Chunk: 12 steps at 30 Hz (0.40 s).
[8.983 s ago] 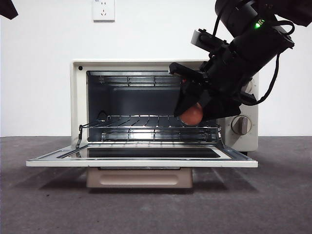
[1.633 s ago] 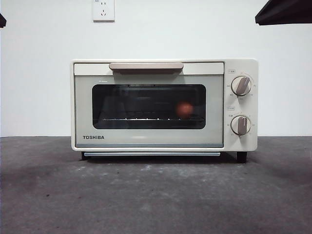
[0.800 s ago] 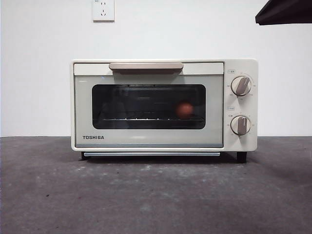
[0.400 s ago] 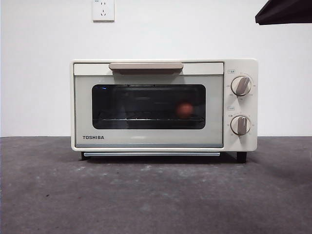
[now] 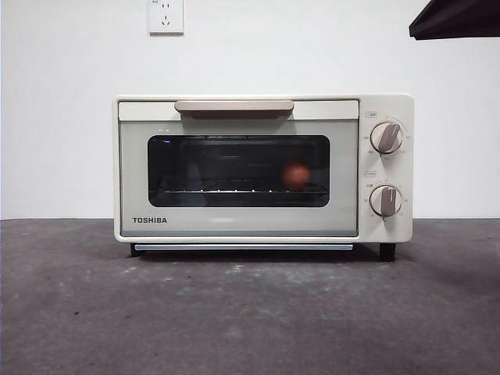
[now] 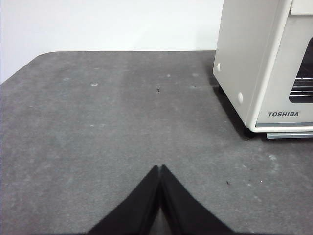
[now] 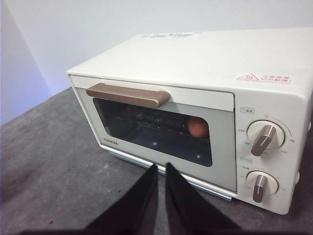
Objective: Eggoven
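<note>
We are looking at the toaster oven (image 5: 263,168) standing upright on the dark tabletop (image 5: 250,312), its long axis running side to side and its door (image 5: 238,176) shut, facing us. The egg (image 5: 295,176) is sitting inside on the wire rack (image 5: 234,190), behind the dark glass, toward the end with the two knobs (image 5: 386,137); we cannot tell which way the egg's own long axis is lying.

We are holding the right end effector (image 7: 160,169) up high, off toward the knob end of the oven, its jaws nearly pressed together with only a thin slit between them, gripping nothing. The egg is lying beyond it, behind the glass.

We are keeping the left end effector (image 6: 160,169) well apart from the oven, off its plain side wall, jaws pressed together and empty. Bare tabletop is spreading ahead of it toward the straight far edge.
</note>
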Each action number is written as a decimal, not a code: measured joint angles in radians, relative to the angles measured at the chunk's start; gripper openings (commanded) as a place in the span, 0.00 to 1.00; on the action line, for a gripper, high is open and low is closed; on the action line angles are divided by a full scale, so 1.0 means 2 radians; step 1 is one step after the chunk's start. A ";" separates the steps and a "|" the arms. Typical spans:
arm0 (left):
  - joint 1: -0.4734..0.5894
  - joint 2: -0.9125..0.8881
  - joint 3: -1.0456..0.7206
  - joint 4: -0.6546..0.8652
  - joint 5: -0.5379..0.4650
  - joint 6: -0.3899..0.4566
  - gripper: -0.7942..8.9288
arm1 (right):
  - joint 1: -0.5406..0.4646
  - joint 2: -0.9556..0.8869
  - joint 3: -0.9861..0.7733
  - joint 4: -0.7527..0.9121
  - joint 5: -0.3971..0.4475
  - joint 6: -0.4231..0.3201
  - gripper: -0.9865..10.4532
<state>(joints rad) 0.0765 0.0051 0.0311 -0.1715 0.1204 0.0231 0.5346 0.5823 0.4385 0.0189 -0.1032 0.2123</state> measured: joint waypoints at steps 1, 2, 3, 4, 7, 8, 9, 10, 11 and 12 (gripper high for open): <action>0.000 0.000 0.000 0.000 0.000 0.000 0.09 | 0.000 0.000 0.000 0.000 0.000 0.000 0.09; 0.000 0.000 0.000 0.000 0.000 -0.002 0.09 | 0.000 0.000 0.000 0.000 0.000 0.000 0.09; 0.000 0.000 0.000 0.000 0.000 -0.004 0.09 | 0.000 0.000 0.000 0.000 0.000 0.000 0.09; 0.000 0.000 0.000 0.000 0.000 -0.004 0.09 | 0.000 0.000 0.000 0.000 0.000 0.000 0.09; 0.000 0.000 0.000 0.000 0.000 -0.006 0.09 | 0.000 0.000 0.000 0.000 0.000 0.000 0.09; 0.000 0.000 0.000 0.000 0.000 -0.006 0.09 | 0.000 0.000 0.000 0.000 0.000 0.000 0.09; 0.000 0.000 0.000 0.000 0.000 -0.006 0.09 | 0.000 0.000 0.000 0.000 0.000 0.000 0.09; 0.000 0.000 0.000 0.000 0.000 -0.006 0.09 | 0.000 0.000 0.000 0.000 0.000 0.000 0.09; 0.000 0.000 0.000 0.000 0.000 -0.006 0.09 | 0.000 0.000 0.000 0.000 0.000 0.000 0.09; 0.000 0.000 0.000 0.000 0.000 -0.006 0.09 | 0.000 0.000 0.000 0.000 0.000 0.000 0.09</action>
<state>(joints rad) 0.0765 0.0051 0.0311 -0.1715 0.1200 0.0120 0.5346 0.5819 0.4385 0.0189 -0.1032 0.2123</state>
